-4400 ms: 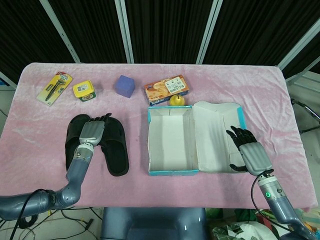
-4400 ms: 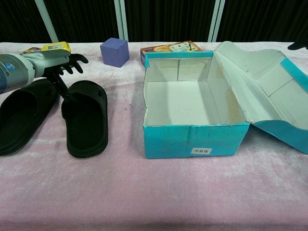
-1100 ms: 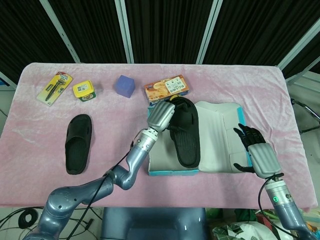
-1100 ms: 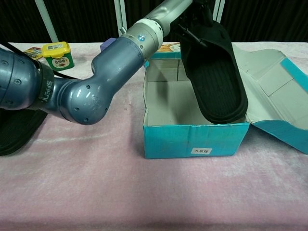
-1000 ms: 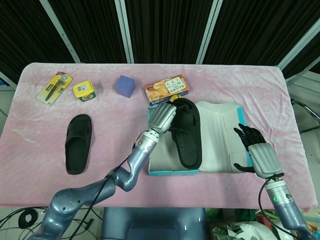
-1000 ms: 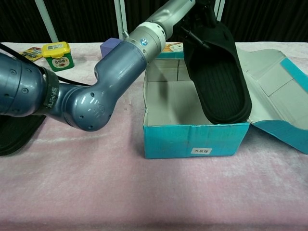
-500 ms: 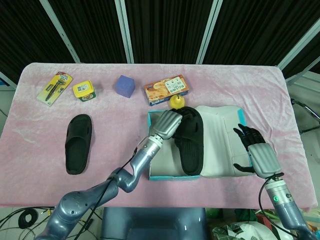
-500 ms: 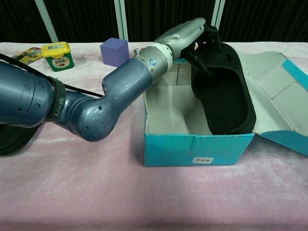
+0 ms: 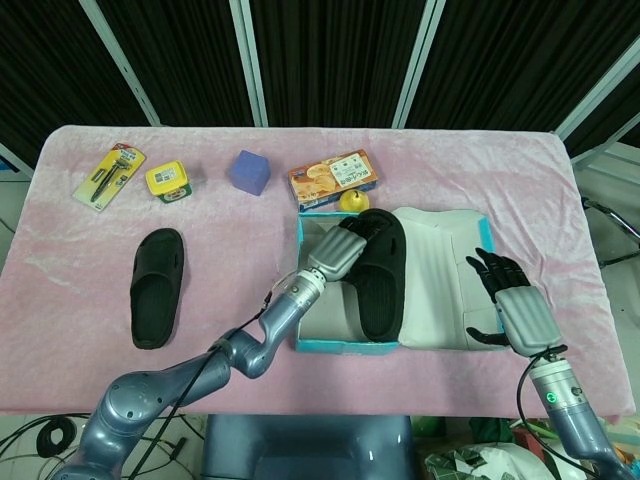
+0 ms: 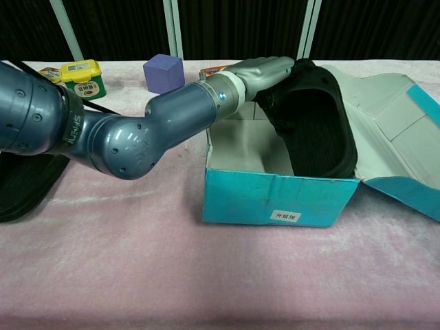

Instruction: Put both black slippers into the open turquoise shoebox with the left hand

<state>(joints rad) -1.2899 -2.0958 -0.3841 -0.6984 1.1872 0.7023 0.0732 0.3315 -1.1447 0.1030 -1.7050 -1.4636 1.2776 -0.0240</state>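
Note:
The open turquoise shoebox (image 9: 345, 346) (image 10: 275, 196) stands at mid-table with its lid (image 9: 440, 280) folded out to the right. My left hand (image 9: 338, 250) (image 10: 265, 69) reaches over the box's far left corner and grips one black slipper (image 9: 380, 280) (image 10: 317, 130) by its strap. That slipper is inside the box, tilted on its side against the right wall. The other black slipper (image 9: 157, 287) (image 10: 20, 192) lies flat on the pink cloth far to the left. My right hand (image 9: 510, 305) hovers open beside the lid's right edge, holding nothing.
Behind the box sit a cracker box (image 9: 333, 178) and a yellow object (image 9: 351, 201). A purple cube (image 9: 249, 171) (image 10: 163, 73), a yellow-lidded tub (image 9: 168, 180) (image 10: 82, 79) and a carded tool pack (image 9: 110, 175) lie along the back left.
My left hand lifted one slipper from the pair, carried it right and lowered it into the box. The box shifted slightly. The right hand barely moved.

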